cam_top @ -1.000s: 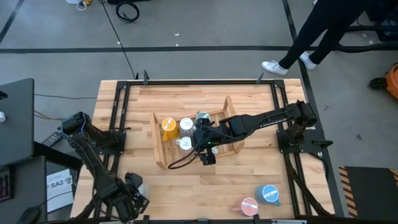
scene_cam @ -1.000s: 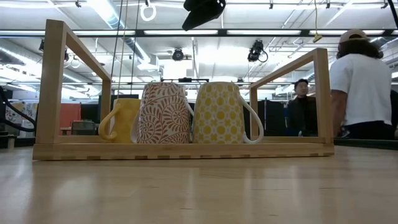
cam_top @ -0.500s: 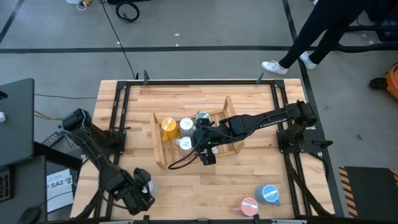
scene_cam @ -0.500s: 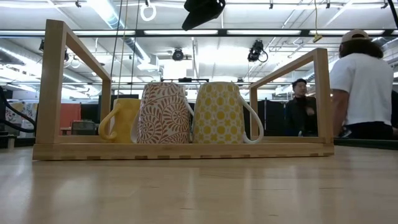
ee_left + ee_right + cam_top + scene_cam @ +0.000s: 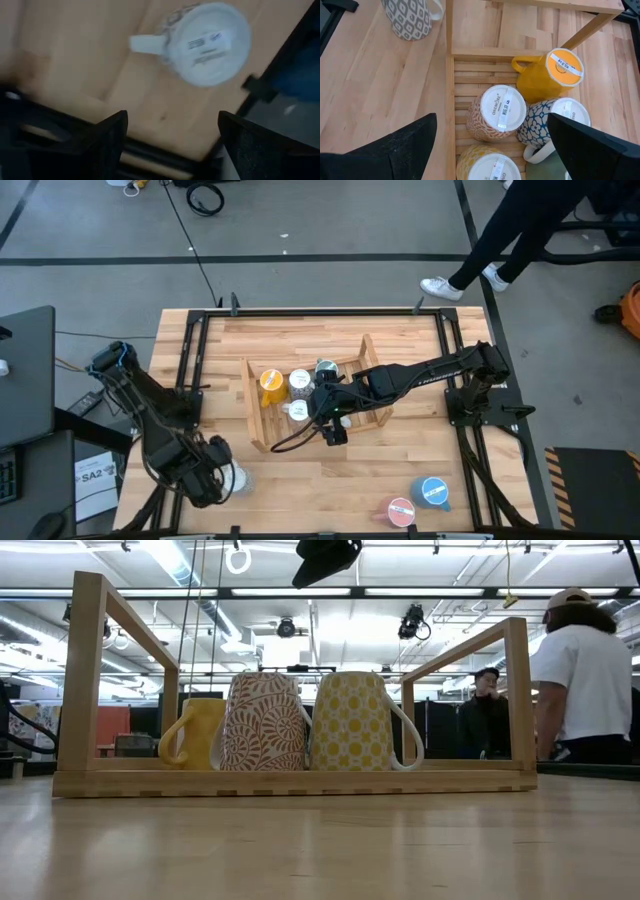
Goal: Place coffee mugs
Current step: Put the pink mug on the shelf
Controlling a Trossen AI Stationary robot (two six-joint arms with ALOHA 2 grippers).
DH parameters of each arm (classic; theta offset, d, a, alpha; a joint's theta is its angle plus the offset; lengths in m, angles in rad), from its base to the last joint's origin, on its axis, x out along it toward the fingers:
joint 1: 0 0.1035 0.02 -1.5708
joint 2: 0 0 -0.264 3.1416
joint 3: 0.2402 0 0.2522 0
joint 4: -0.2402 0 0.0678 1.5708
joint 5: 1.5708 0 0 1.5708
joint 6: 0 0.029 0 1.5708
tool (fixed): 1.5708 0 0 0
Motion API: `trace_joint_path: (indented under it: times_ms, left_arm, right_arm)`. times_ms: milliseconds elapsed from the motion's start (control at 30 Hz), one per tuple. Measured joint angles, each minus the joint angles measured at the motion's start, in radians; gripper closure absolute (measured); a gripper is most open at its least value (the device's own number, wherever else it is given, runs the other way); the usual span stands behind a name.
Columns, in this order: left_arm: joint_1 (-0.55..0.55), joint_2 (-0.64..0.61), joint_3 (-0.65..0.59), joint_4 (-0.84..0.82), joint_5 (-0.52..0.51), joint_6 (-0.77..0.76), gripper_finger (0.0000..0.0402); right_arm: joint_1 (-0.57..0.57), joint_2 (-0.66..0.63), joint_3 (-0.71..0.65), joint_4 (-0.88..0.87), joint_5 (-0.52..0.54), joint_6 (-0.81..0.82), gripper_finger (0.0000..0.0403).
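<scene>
A wooden rack [image 5: 262, 430] stands mid-table with several mugs upside down on its slats: a yellow one [image 5: 547, 75], a red-patterned one [image 5: 495, 112], a blue-patterned one [image 5: 555, 122], a yellow-patterned one [image 5: 350, 722] and a green one. A grey-patterned mug [image 5: 207, 42] stands upside down on the table near the left corner, handle sideways. My left gripper [image 5: 220, 478] hovers open above it, touching nothing. My right gripper [image 5: 335, 430] hangs open above the rack [image 5: 451, 100]. A pink mug [image 5: 400, 510] and a blue mug [image 5: 433, 492] sit near the right near corner.
The rack's tall end frames [image 5: 90, 680] rise at both sides of the mugs. The table's dark metal edge rails [image 5: 185, 360] run along its sides. People stand beyond the far edge [image 5: 585, 670]. Bare wood lies between the rack and the near edge.
My left arm has swung its elbow toward the table's left edge, and its gripper has drawn a little away from the near edge, staying over the grey-patterned mug. The right arm and all mugs have kept still.
</scene>
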Motion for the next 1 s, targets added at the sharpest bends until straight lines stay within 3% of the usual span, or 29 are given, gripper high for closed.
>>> trace_joint_path:
  times_ms: [200, 400, 533, 767, 1000]
  left_arm:
    - [-0.002, -0.014, 0.0, -0.036, -0.027, 0.213, 0.0086]
    - [-0.003, -0.013, 0.0, -0.036, -0.089, 0.321, 0.0086]
    - [-0.003, -0.012, 0.0, -0.028, -0.098, 0.329, 0.0086]
    - [0.0, -0.012, 0.0, -0.027, -0.171, 0.315, 0.0086]
    - [0.0, -0.012, 0.0, -0.024, -0.206, 0.313, 0.0086]
  right_arm:
    - [0.0, 0.0, 0.0, 0.002, 0.0, 0.006, 0.0019]
    - [0.0, 0.0, 0.0, 0.025, 0.0, 0.133, 0.0019]
    - [0.002, 0.0, 0.0, 0.002, -0.039, 0.226, 0.0019]
    - [0.061, -0.02, 0.0, -0.096, -0.249, 0.265, 0.0019]
    - [0.182, -0.068, 0.0, -0.168, -0.287, 0.439, 0.0019]
